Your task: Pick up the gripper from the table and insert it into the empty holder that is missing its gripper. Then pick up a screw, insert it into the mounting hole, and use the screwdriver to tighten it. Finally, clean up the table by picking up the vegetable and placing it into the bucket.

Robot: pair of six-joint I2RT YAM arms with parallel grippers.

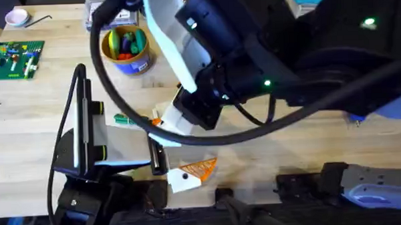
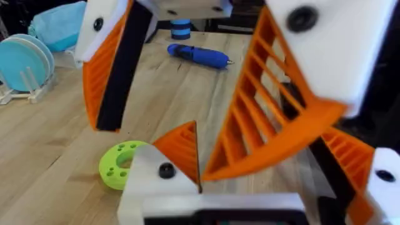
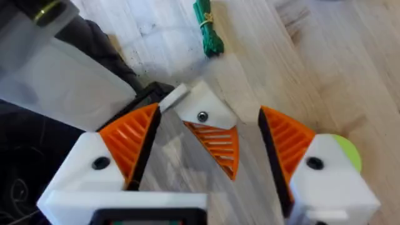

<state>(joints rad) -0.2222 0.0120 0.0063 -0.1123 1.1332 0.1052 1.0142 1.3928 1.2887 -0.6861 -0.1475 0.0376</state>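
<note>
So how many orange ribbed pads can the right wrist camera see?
3: one on each finger of the right tool, and one on the white holder between them. Others may be hidden.

The table is pale wood with fine grain. The bucket, at about 11 o'clock in the overhead view, is blue with a yellow rim and holds red, green and orange pieces. The vegetable is dark green. The screwdriver is blue with a metal tip. The disc is bright lime green. The holder is cream-white and carries an orange ribbed wedge. A green board lies at 10 o'clock.
</note>
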